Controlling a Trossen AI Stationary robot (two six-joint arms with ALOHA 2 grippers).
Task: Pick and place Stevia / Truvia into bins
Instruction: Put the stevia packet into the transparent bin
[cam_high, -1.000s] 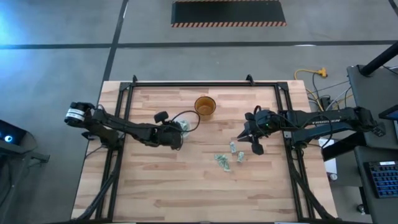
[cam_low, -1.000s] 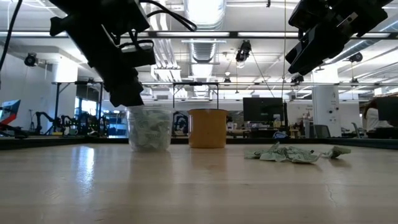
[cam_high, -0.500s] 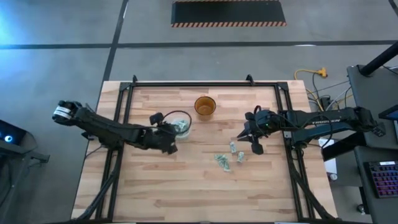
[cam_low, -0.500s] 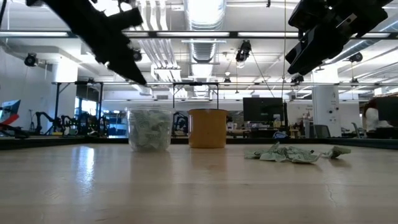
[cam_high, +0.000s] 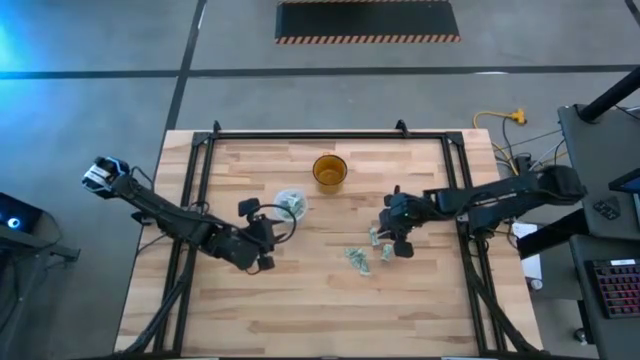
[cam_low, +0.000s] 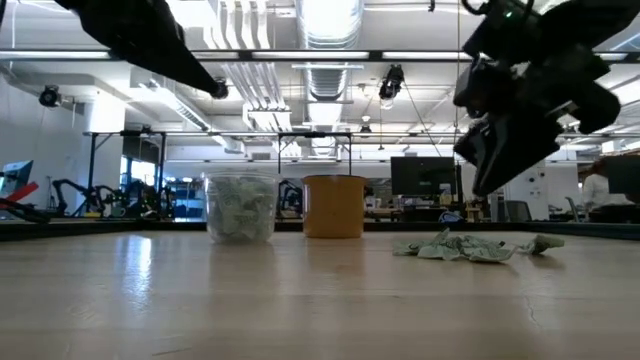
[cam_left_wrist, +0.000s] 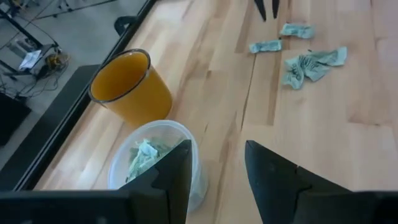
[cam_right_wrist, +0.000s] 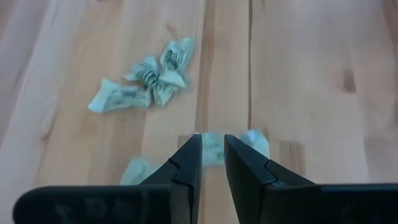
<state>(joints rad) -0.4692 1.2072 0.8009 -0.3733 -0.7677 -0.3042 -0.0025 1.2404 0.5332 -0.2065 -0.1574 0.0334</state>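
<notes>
Sachets (cam_right_wrist: 214, 148) just beyond right gripper (cam_right_wrist: 212, 155) jaws.

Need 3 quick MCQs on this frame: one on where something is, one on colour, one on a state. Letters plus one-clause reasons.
1. Where do the loose sachets lie?
A. on the table below the right gripper
B. inside the amber cup
C. on the floor past the table

2. What colour is the cup that stands beside the translucent cup?
A. blue
B. amber
C. black

3. What is in the translucent cup?
A. nothing
B. green and white sachets
C. a dark liquid

Answers:
1 A: the high view shows them on the wood under the right gripper, and the right wrist view shows its fingers just above them.
2 B: the amber cup stands next to the translucent cup in the left wrist view.
3 B: the left wrist view shows crumpled sachets inside it, behind the open left gripper.
</notes>
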